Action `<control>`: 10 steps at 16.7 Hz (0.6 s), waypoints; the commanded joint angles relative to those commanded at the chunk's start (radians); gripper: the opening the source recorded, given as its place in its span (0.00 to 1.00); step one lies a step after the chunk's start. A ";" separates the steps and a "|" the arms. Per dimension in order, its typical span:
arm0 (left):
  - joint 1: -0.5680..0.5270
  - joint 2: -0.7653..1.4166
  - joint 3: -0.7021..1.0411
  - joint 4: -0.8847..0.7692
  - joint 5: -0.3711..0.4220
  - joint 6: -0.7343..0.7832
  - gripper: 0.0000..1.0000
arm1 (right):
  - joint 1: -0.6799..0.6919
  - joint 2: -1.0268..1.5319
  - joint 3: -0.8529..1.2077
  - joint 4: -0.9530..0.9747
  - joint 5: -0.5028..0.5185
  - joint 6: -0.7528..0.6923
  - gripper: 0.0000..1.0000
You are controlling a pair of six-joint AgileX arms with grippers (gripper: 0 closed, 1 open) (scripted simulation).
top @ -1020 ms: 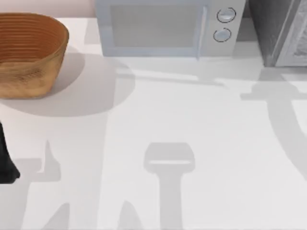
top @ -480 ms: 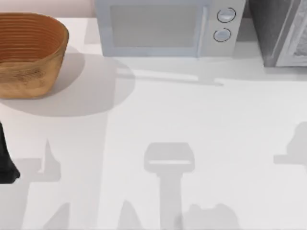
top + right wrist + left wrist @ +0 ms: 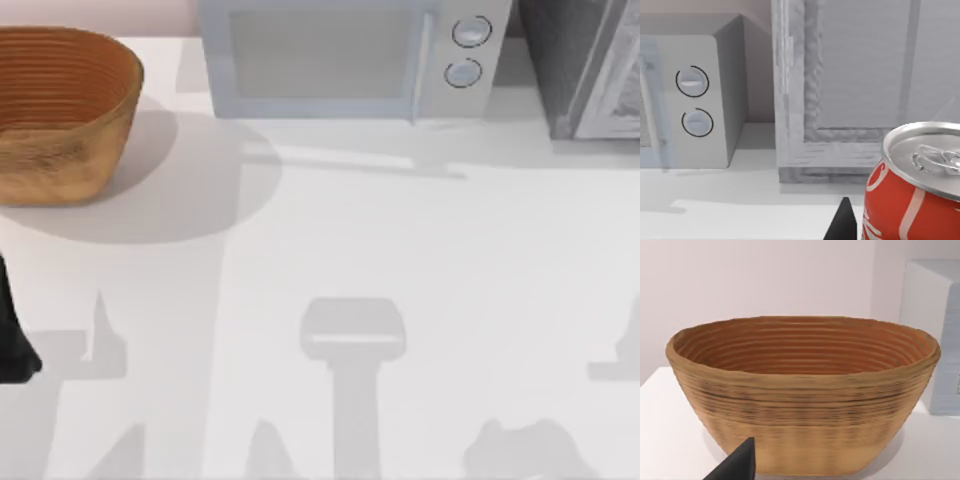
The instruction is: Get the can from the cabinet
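Note:
The can (image 3: pixel 912 185) is red with a silver top and pull tab, upright and very close in the right wrist view. It stands out in front of the grey cabinet (image 3: pixel 860 85). My right gripper (image 3: pixel 905 230) is shut on the can, and one dark fingertip (image 3: pixel 842 224) shows against the can's side. In the top view the cabinet (image 3: pixel 590 65) stands at the back right corner. My left arm (image 3: pixel 12 335) is parked at the table's left edge, and its fingertip (image 3: pixel 737 466) points at the basket.
A woven basket (image 3: pixel 60 110) sits at the back left, seen close in the left wrist view (image 3: pixel 805 390). A white microwave (image 3: pixel 345 55) with two dials stands at the back centre, next to the cabinet. Arm shadows lie along the front of the white table (image 3: pixel 400 250).
The right arm's shadow has slid from beside the cabinet to the table's front right. The left arm has not moved.

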 joint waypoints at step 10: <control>0.000 0.000 0.000 0.000 0.000 0.000 1.00 | -0.065 0.145 0.065 0.113 -0.120 0.002 0.00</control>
